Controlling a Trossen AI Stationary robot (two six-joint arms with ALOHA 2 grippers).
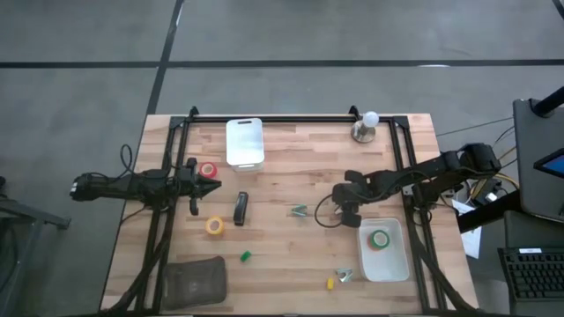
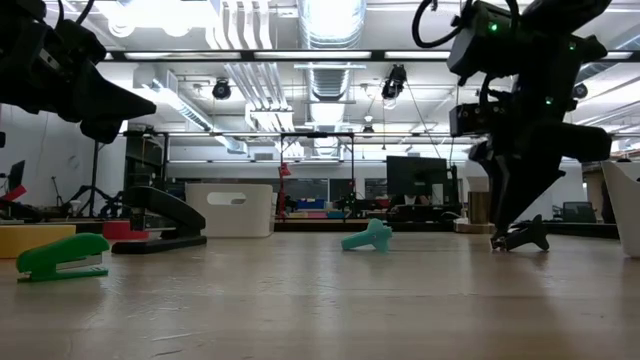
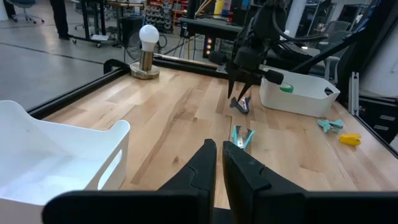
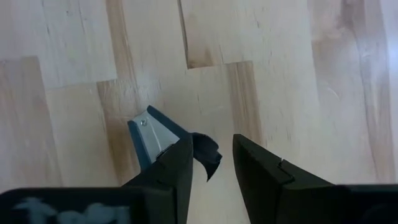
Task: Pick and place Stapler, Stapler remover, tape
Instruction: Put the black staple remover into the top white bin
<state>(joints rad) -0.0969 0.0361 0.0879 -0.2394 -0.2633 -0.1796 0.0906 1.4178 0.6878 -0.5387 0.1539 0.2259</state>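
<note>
Your right end effector point(image 1: 350, 214) hangs low over the counter point(image 1: 291, 255), just beside the white bin point(image 1: 385, 266) that holds a green tape roll point(image 1: 380, 239); its fingers point(image 4: 264, 171) are spread apart on either side of a dark staple remover point(image 4: 186, 149) with a metal blade, which lies on the wood between them, and you cannot tell from these views whether they touch it. Your left end effector point(image 1: 204, 184) waits over the counter's left side with its fingers pressed together and empty, next to a red tape roll point(image 1: 208, 171). The black stapler point(image 1: 241, 209) lies near the middle-left of the counter, with a yellow tape roll point(image 1: 215, 226) just beside it. A teal staple remover point(image 1: 300, 210) sits between the stapler and your right end effector. A second white bin point(image 1: 245, 143) stands at the far edge.
</note>
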